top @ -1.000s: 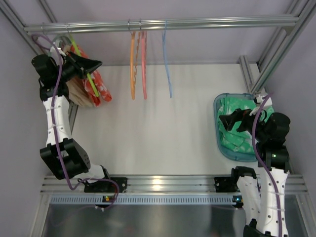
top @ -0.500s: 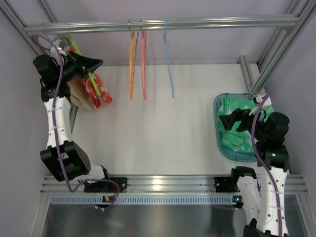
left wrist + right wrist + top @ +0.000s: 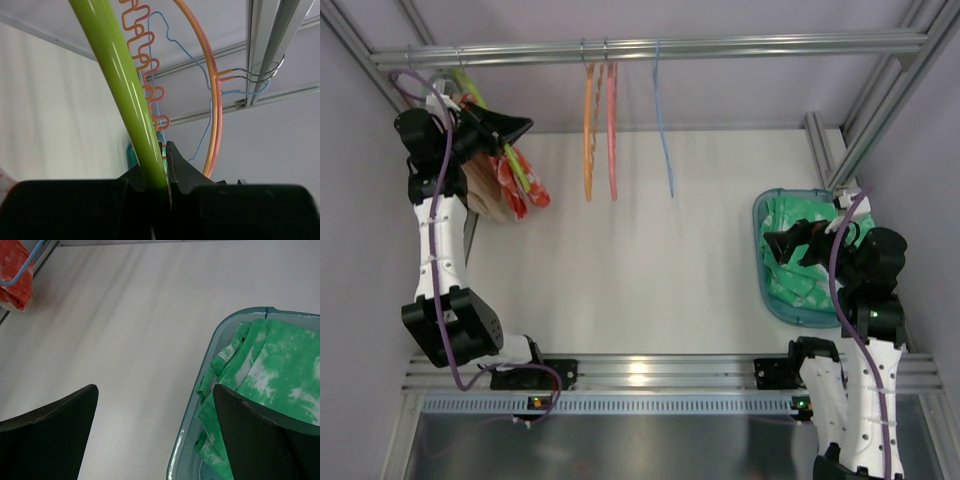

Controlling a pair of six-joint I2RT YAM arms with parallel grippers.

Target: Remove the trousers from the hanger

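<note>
Right gripper (image 3: 154, 390): its two dark fingers (image 3: 50, 435) fill the lower left and lower right corners, set wide apart with nothing between them. Behind them lies the white tabletop (image 3: 125, 315). At right, a teal bin (image 3: 212, 342) holds a crumpled green-and-white cloth (image 3: 270, 365). In the upper left corner, part of the red-orange trousers (image 3: 15, 270) with white marks is visible, crossed by a thin blue curved bar (image 3: 27, 265).

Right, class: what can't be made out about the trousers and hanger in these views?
Top external: how the trousers hang on the lime hanger, hidden behind the left gripper.
Left wrist: the hanger's hook, beyond the top edge.
Right wrist: most of the trousers, cut off at the corner.
</note>
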